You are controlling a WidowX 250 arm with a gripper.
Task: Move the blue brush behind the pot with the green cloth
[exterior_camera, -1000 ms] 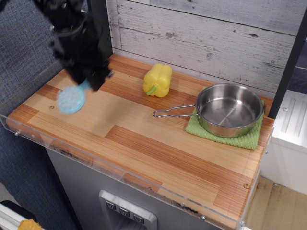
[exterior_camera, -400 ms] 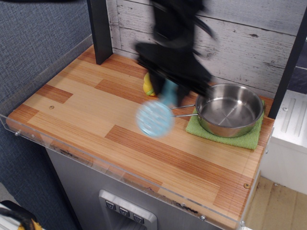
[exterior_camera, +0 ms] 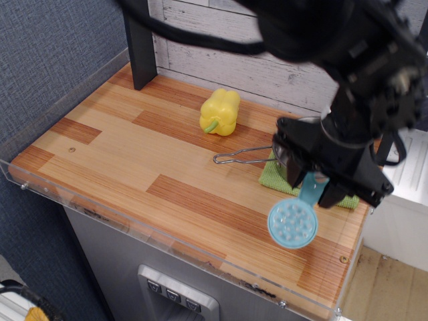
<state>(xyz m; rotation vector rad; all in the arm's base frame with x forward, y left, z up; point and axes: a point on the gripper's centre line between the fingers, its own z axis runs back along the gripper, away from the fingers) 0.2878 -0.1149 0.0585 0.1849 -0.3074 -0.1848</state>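
Now the gripper (exterior_camera: pixel 313 186), pinching the blue brush (exterior_camera: pixel 294 221) by its handle, has swung across from the left to the pot (exterior_camera: pixel 289 159) on the green cloth (exterior_camera: pixel 270 178), so only setting it down in front remains.

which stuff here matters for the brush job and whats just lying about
Job: blue brush, held by the gripper; pot, mostly hidden behind the arm; green cloth under it.

Lying about: yellow bell pepper; dark post at the back.
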